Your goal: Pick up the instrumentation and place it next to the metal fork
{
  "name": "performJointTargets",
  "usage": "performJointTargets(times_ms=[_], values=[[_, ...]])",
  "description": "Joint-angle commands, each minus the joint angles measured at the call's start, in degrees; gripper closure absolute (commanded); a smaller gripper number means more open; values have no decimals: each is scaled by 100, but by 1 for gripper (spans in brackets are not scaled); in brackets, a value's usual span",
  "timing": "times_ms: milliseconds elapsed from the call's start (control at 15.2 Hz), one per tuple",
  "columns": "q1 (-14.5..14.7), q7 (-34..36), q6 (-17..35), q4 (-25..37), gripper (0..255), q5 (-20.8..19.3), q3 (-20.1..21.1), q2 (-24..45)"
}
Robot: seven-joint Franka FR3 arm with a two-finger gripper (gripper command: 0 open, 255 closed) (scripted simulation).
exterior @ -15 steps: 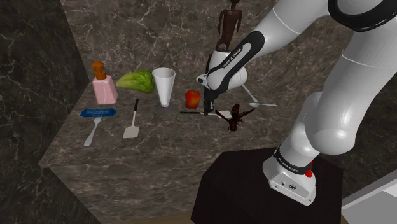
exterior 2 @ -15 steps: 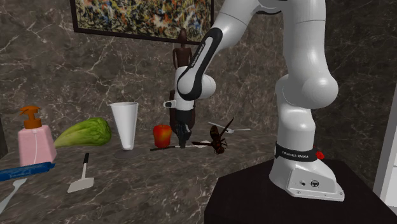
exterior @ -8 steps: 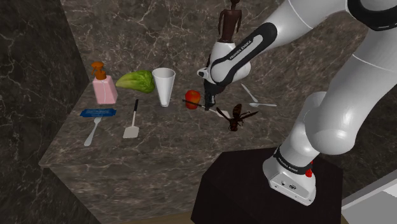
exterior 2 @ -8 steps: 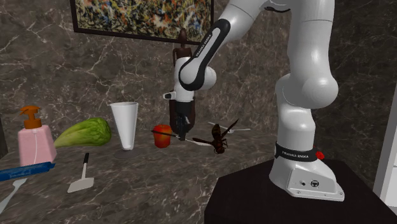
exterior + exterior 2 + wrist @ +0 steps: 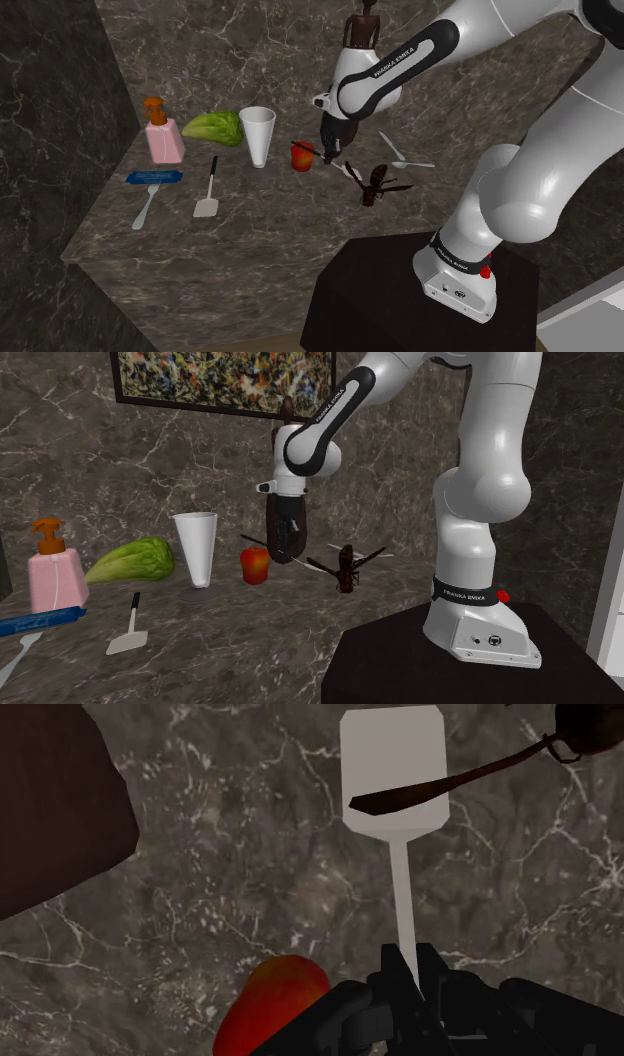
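White Franka arm stretched out, gripper pointing down and closed on a tool.

The white arm with dark joints (image 5: 520, 190) (image 5: 480, 492) rises from its base, bends high up and reaches toward the shoulder view's left. Its forearm slopes down to the wrist, where the all-black two-finger gripper (image 5: 328, 150) (image 5: 285, 552) (image 5: 408, 966) hangs pointing downward. In the wrist view the black fingers (image 5: 390, 982) stand close together and clasp the thin pale handle of a flat-bladed tool (image 5: 392, 774) between them.
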Motion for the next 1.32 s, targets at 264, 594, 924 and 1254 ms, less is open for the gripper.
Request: performJointTargets(times_ms=[264,594,924,1254], values=[[218,407,-244,428,255,87,259,178],[545,933,-326,1119,255,272,599,781],[825,1434,-494,1957,255,360,871,1437],[1080,1905,-756,2945,255,380,1072,2148]])
